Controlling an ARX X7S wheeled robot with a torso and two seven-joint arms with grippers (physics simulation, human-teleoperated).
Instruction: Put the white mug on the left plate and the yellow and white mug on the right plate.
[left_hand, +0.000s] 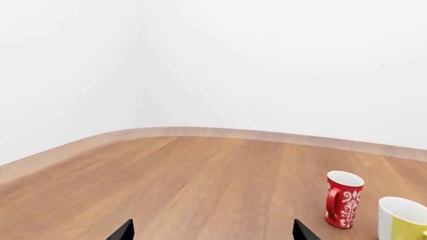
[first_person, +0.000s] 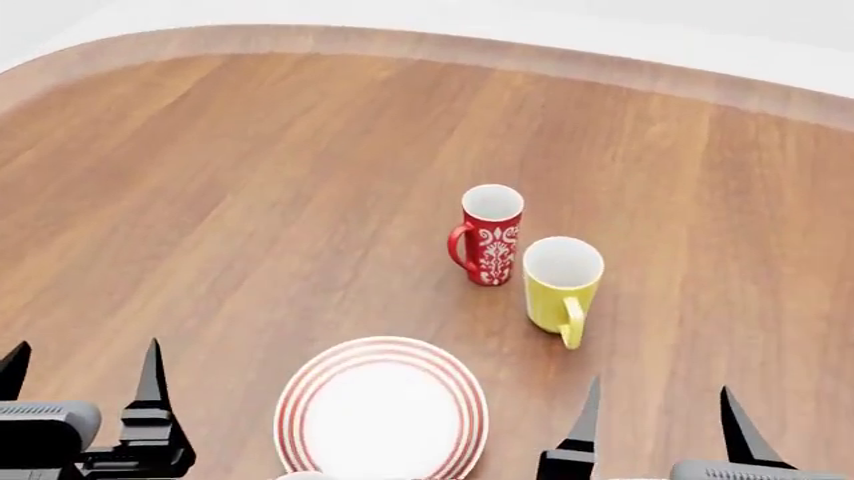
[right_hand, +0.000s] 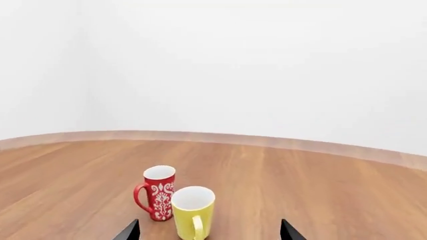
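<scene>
**A:** Start from the mug. Where is it?

**B:** The small tall yellow mug with the white inside (first_person: 562, 284) stands upright on the brown wooden tabletop (first_person: 240, 200), its yellow handle turned toward the robot. Just beside it, on the far-left side, is the red mug with a white floral pattern (first_person: 489, 234); I can't tell whether the two touch. The large plain white mug only just shows at the bottom edge of the head view.

**A:** And the plates?

**B:** One round white plate with red rings near its rim (first_person: 382, 408) lies near the robot, left of the yellow mug and apart from it. Only one shows, so which of the pair it is I can't say.

**A:** The grippers?

**B:** The right gripper (first_person: 657, 425) has its two dark fingers spread wide and empty, low in the head view, nearer the robot than the yellow mug and a little right of it. From the right wrist view the mug sits ahead, between the fingertips (right_hand: 128, 231) but closer to one. The left gripper (first_person: 83, 385) is likewise spread wide, holding nothing, well apart from the mugs.

**A:** So the step in hand?

**B:** Reaching for the yellow mug with the right arm, I'd judge. To do it well, centre the mug between the fingers, come in on the side away from the red mug so it isn't knocked, and mind the handle facing the gripper.
</scene>
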